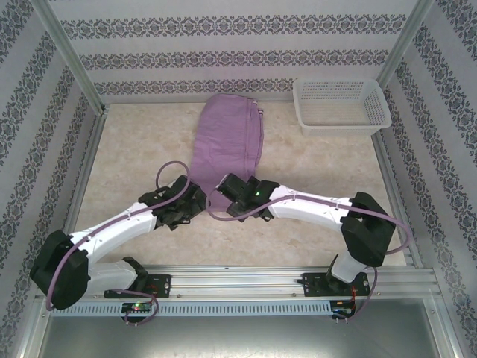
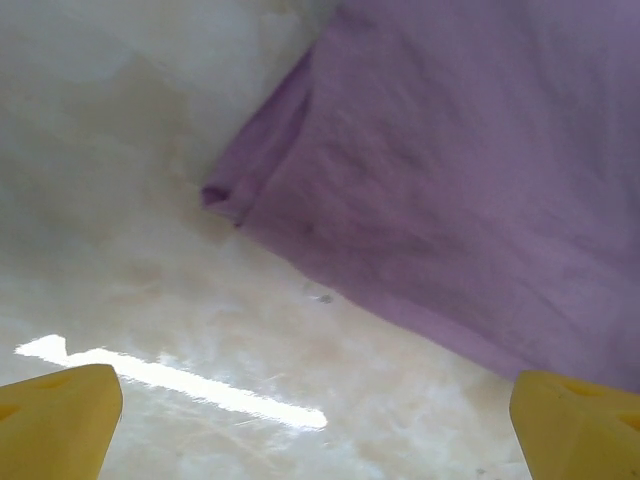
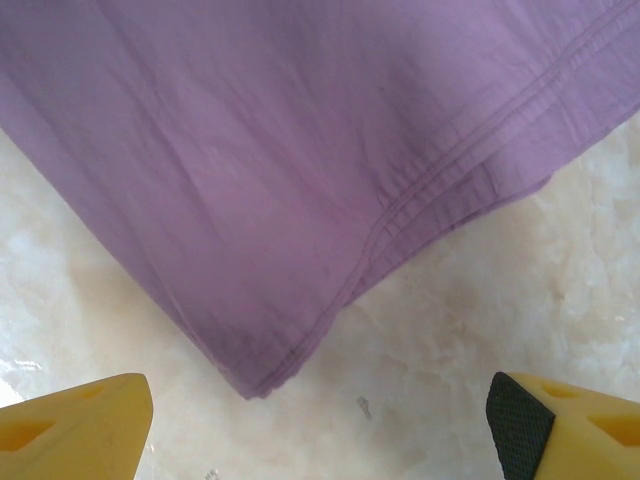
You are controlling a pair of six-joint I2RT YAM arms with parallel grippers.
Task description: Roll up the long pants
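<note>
The long pants (image 1: 227,138) lie flat and folded lengthwise on the marble table, stretching from the middle toward the back wall. My left gripper (image 1: 195,203) stands open just short of the near hem's left side; in its wrist view the lilac cloth (image 2: 450,180) lies beyond the yellow fingertips (image 2: 60,420), and bare table shows between them. My right gripper (image 1: 228,188) is open at the hem's right side; the hem corner of the pants (image 3: 260,380) lies just ahead of its fingertips (image 3: 70,425), untouched.
A white mesh basket (image 1: 341,105) stands at the back right corner. Metal frame posts (image 1: 71,56) and patterned walls enclose the table. A rail (image 1: 246,280) with both arm bases runs along the near edge.
</note>
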